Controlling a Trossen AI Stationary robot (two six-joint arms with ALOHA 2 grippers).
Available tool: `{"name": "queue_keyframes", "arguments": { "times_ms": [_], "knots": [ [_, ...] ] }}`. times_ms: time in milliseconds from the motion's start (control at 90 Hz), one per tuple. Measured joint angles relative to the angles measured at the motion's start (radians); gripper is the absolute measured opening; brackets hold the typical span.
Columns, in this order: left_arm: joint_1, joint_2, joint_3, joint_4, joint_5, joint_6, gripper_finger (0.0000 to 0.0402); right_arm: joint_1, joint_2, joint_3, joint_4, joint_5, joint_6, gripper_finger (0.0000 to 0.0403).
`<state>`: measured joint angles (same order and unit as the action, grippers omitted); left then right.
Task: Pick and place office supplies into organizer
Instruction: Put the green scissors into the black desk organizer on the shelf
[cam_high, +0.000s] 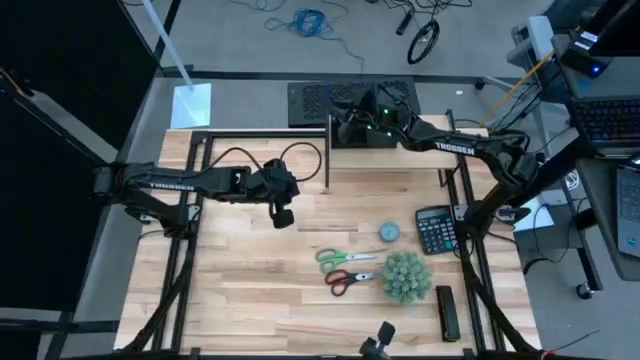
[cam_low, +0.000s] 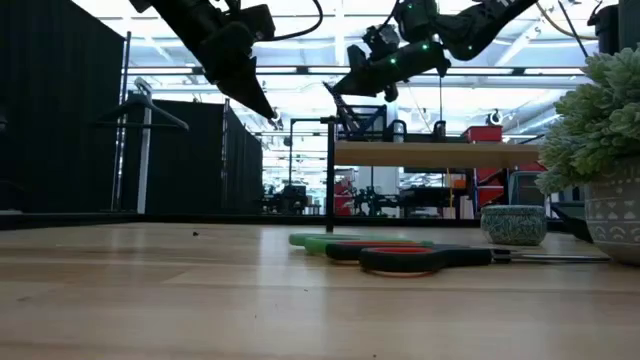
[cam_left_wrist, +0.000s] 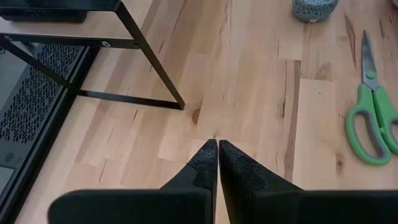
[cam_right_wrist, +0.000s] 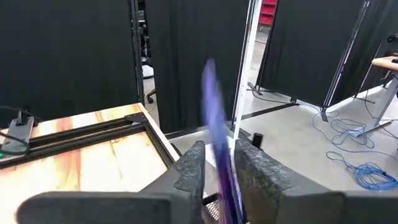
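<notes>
My right gripper (cam_right_wrist: 217, 163) is shut on a slim blue pen (cam_right_wrist: 212, 106) high over the table's far edge, by the black mesh organizer (cam_low: 368, 122) on the wooden shelf riser (cam_low: 440, 153). My left gripper (cam_left_wrist: 217, 148) hangs shut and empty above bare table, left of centre (cam_high: 283, 214). Green-handled scissors (cam_high: 345, 258) and red-handled scissors (cam_high: 350, 281) lie flat on the table. A round blue-grey disc (cam_high: 389, 232) sits just beyond them. My right gripper pinches the blue pen between its two fingers, on the shaft (cam_right_wrist: 220, 158). The pen lies along the fingers and its free end sticks out past their tips. It is lifted clear of the table; its other end is hidden by the gripper.
A black calculator (cam_high: 435, 229) lies right of the disc. A fuzzy green plant ball (cam_high: 406, 277) stands near the scissors, and a small black object (cam_high: 447, 312) lies at the near right. The riser's black frame (cam_high: 328, 150) spans the far side. Bare wood shows at the near left.
</notes>
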<state>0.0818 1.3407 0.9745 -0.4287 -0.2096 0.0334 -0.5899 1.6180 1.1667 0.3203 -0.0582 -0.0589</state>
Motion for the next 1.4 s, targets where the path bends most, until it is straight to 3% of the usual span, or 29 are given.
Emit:
{"name": "queue_keyframes", "arguments": {
  "times_ms": [267,556,822,1089,1400],
  "knots": [
    [0.0,0.0,0.0,-0.001,0.0,0.0,0.0003,0.003,-0.008,0.0,0.003,0.001,-0.013,0.0154],
    [0.0,0.0,0.0,-0.003,0.0,0.0,0.0003,0.055,-0.1,0.0,-0.03,0.002,-0.013,0.0166],
    [0.0,0.0,0.0,-0.002,0.0,0.0,0.0003,0.233,-0.186,0.0,-0.304,0.0,-0.123,0.0167],
    [0.0,0.0,0.0,0.0,0.0,0.0,0.0003,0.422,-0.158,0.0,-0.61,0.0,-0.129,0.0167],
    [0.0,0.0,0.0,-0.013,0.0,0.0,0.0003,0.636,0.0,0.0,-0.643,0.016,-0.118,0.0167]
  ]
}}
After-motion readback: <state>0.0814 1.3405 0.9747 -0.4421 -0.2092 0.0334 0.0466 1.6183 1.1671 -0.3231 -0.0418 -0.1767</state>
